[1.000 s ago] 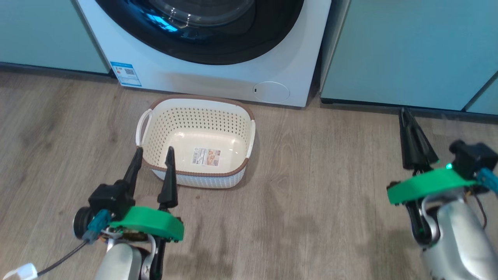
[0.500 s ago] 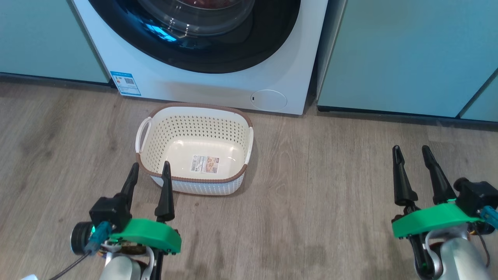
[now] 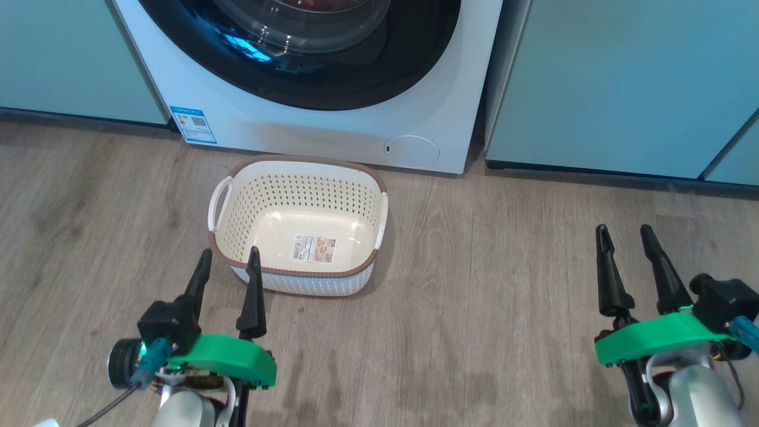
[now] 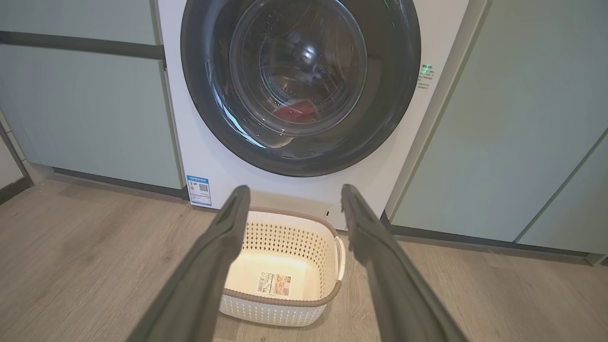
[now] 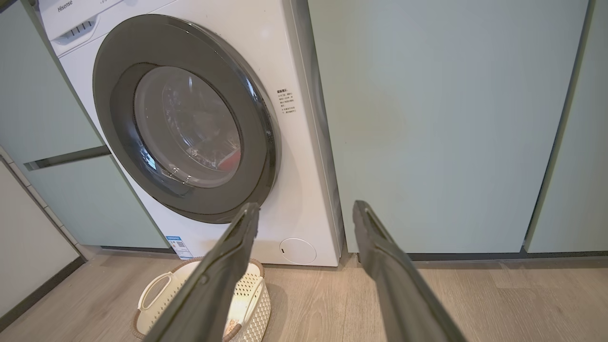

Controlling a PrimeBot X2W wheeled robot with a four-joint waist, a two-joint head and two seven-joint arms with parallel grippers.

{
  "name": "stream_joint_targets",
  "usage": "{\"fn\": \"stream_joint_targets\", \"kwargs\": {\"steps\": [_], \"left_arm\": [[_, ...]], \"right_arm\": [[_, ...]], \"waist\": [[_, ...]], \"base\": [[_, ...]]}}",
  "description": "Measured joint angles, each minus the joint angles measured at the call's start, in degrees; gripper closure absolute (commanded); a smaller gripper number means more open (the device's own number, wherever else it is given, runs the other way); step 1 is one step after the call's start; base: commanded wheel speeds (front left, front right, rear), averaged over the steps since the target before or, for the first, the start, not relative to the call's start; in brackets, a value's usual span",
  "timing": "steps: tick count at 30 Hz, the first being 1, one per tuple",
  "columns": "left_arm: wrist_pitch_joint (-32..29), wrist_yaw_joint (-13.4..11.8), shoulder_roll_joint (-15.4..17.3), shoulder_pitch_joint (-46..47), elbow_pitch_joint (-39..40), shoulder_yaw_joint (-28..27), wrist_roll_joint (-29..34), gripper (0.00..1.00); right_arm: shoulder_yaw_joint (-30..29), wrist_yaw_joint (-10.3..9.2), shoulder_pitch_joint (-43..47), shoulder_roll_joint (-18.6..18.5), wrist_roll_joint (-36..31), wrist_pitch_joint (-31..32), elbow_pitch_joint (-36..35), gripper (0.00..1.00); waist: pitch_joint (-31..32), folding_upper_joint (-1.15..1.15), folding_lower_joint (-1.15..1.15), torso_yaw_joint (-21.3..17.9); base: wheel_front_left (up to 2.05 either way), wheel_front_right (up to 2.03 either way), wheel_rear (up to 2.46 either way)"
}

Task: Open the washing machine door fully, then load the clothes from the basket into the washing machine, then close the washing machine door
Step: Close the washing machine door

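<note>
Washing machine door [image 4: 300, 85] shut; red clothes [image 4: 297, 110] behind its glass; basket [image 3: 308, 286] empty on floor [image 3: 486, 308].
Right tool [image 3: 624, 230], closed a second ago, now spread and empty like left tool [image 3: 230, 251]: task judged complete.

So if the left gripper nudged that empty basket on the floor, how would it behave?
Probably light: the basket is thin perforated plastic and holds only its label sticker. It would likely slide rather than tip, sitting low and wide on the smooth wood floor. Its walls look fairly stiff, though they may flex under the left gripper.
</note>
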State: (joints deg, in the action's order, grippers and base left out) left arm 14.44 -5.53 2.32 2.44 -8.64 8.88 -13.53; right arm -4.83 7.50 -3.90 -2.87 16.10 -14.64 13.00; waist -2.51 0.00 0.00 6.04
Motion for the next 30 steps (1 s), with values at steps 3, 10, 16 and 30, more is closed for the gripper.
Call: {"fn": "stream_joint_targets", "kwargs": {"steps": [3,10,16,30], "left_arm": [[0.0,0.0,0.0,0.0,0.0,0.0,0.0,0.0],[0.0,0.0,0.0,0.0,0.0,0.0,0.0,0.0],[0.0,0.1,0.0,0.0,-0.4,0.2,1.0,0.0],[0.0,2.4,0.0,-0.2,-0.2,0.3,0.6,0.0]], "right_arm": [[0.1,0.0,0.0,0.0,0.1,0.0,0.1,0.0],[0.0,0.0,0.0,0.0,0.1,0.0,0.1,0.0],[0.0,0.0,0.0,0.0,0.5,0.0,0.3,0.0],[0.0,0.0,0.0,0.0,0.6,0.0,0.7,0.0]], "waist": [[0.0,0.0,0.0,0.0],[0.5,0.0,0.0,-0.1],[0.9,0.0,0.0,-0.2],[1.0,0.0,0.0,-0.4]], "base": [[0.0,0.0,0.0],[0.0,0.0,0.0],[0.0,0.0,0.0],[0.0,0.0,0.0]]}}
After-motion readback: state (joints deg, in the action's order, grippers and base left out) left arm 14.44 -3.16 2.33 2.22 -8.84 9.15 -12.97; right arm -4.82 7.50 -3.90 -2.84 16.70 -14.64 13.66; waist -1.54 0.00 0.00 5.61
